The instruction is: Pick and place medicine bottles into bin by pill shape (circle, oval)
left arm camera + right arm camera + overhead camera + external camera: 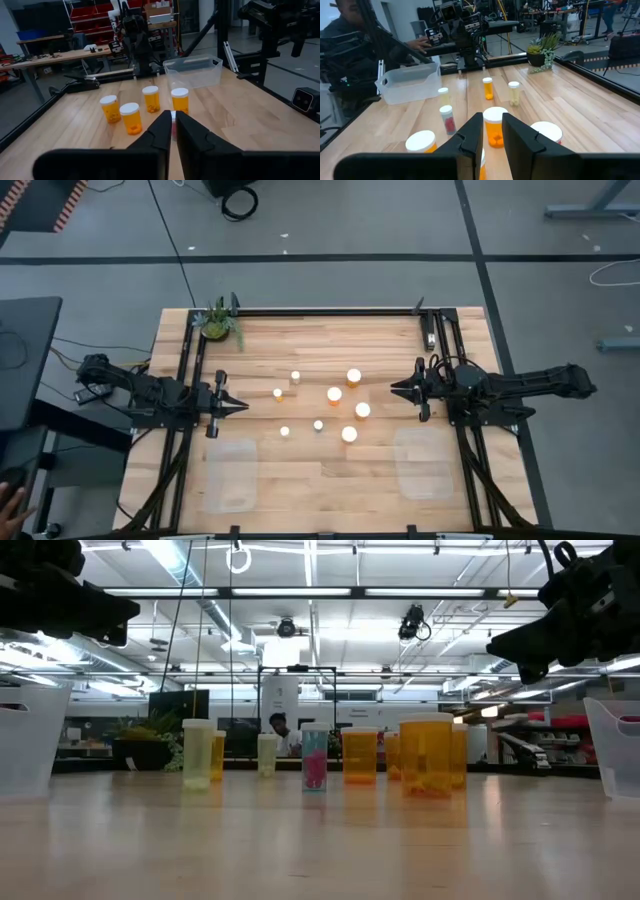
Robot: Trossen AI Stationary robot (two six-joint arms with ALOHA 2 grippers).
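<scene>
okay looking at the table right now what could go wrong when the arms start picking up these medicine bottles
The medicine bottles stand close together mid-table, so a gripper reaching one could tip a neighbour. The two clear bins look alike and show no label, so a bottle might land in the wrong one. The left gripper and right gripper face each other across the cluster; both reaching in could collide.

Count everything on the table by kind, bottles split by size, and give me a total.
Smaller bottles: 4
Larger orange bottles: 4
Clear bins: 2
Potted plant: 1
Total: 11
</scene>
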